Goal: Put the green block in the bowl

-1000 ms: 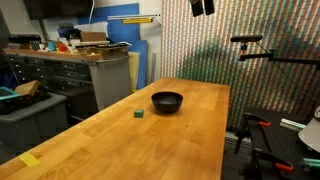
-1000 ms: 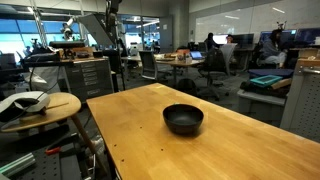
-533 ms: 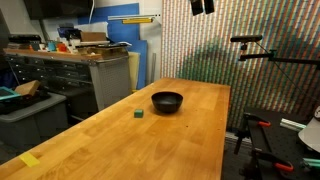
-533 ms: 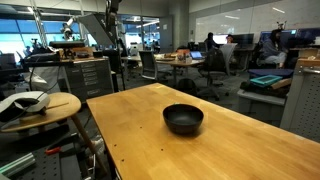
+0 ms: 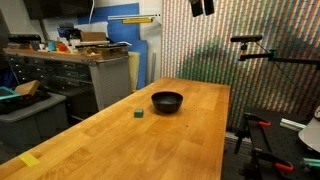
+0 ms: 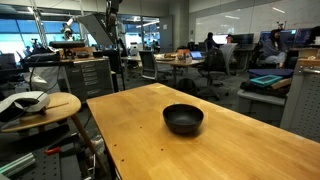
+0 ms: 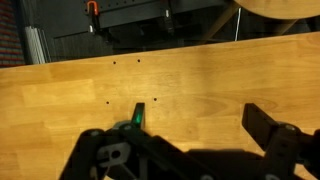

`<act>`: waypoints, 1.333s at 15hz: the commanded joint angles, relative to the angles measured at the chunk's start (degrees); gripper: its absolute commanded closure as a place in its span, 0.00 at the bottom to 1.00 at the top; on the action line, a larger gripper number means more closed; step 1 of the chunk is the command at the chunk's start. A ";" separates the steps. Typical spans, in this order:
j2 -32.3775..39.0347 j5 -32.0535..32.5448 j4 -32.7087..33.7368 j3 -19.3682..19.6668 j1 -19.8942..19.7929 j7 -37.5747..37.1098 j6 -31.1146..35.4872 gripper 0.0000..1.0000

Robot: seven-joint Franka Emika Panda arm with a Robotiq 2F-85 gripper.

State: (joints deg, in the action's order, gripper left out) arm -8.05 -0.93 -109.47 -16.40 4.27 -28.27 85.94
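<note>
The green block [image 5: 137,114] is a tiny dark-green cube on the wooden table [image 5: 120,140], just beside the black bowl [image 5: 167,101]. The bowl also shows in an exterior view [image 6: 183,119], where I cannot see the block. My gripper [image 7: 200,120] is open and empty, its two dark fingers spread wide over bare wood in the wrist view. Neither block nor bowl shows there. In an exterior view the gripper [image 5: 203,6] hangs high above the table's far end, well away from both.
A strip of yellow tape [image 5: 30,160] lies near the table's front corner. A grey cabinet [image 5: 95,75] with clutter stands beside the table. A round side table [image 6: 40,105] and a camera stand [image 5: 255,50] flank the table edges.
</note>
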 commanded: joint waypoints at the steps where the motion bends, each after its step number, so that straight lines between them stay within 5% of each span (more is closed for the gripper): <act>1: 1.21 -0.06 0.35 1.76 1.64 -0.04 1.83 0.00; 13: 11.39 4.47 0.21 3.64 3.11 3.85 20.40 0.00; 20: 16.57 10.29 -0.20 5.21 4.50 13.85 28.06 0.00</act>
State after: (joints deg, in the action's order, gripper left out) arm 7.39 7.39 -109.94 -12.85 7.51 -18.97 111.04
